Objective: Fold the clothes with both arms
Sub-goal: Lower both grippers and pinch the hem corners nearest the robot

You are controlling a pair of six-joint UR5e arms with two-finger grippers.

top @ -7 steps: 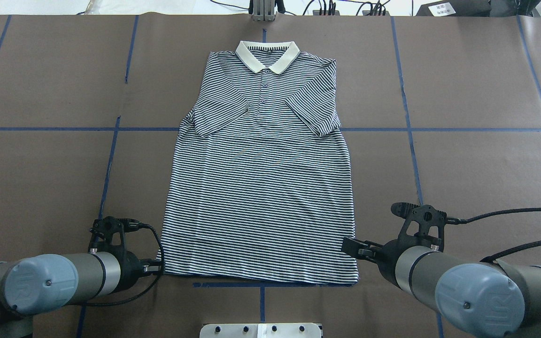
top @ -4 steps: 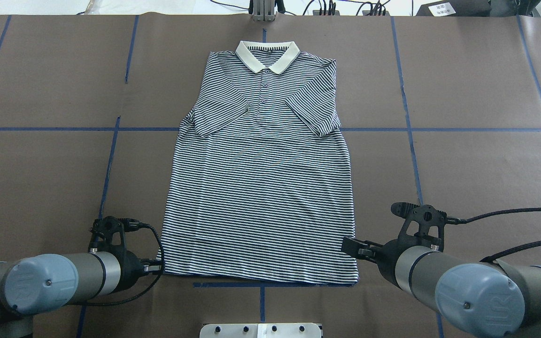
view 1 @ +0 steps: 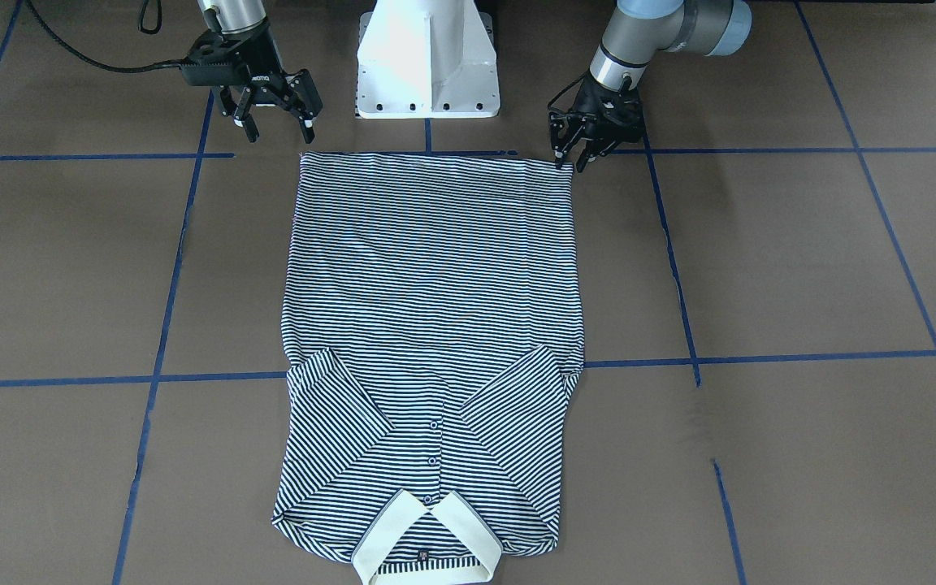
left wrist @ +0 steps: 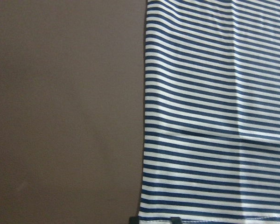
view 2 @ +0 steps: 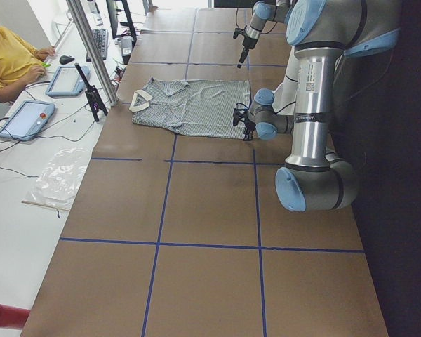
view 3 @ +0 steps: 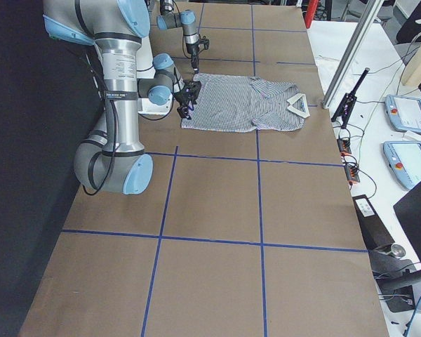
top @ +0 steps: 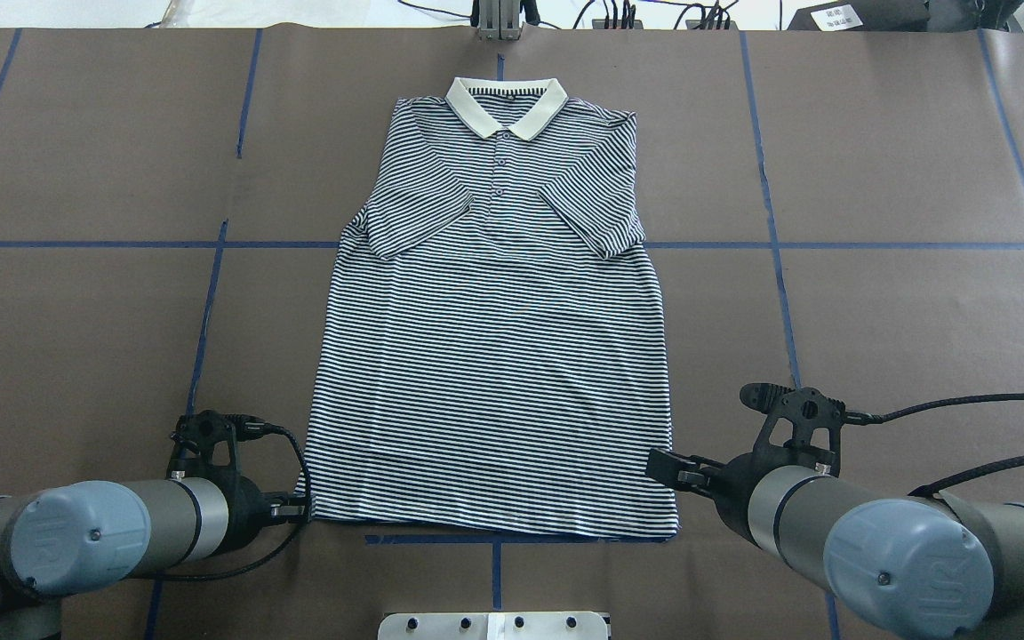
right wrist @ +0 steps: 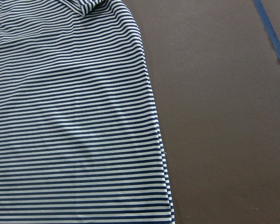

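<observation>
The striped polo shirt [top: 494, 356] lies flat on the brown table with its cream collar [top: 505, 105] at the far end and both sleeves folded in over the chest. It also shows in the front view [view 1: 435, 284]. My left gripper [top: 300, 508] is down at the hem's near-left corner, and its fingers are partly open at that corner [view 1: 569, 162]. The left wrist view shows the hem corner [left wrist: 147, 212] right at the fingertips. My right gripper [view 1: 273, 122] is open and hovers just off the hem's near-right corner [top: 674, 532], clear of the cloth.
The white pedestal base [view 1: 427, 61] stands just in front of the hem. Blue tape lines [top: 210, 293] cross the brown table cover. A metal post [top: 499, 18] stands beyond the collar. An operator and tablets [view 2: 28, 84] are at the far table edge.
</observation>
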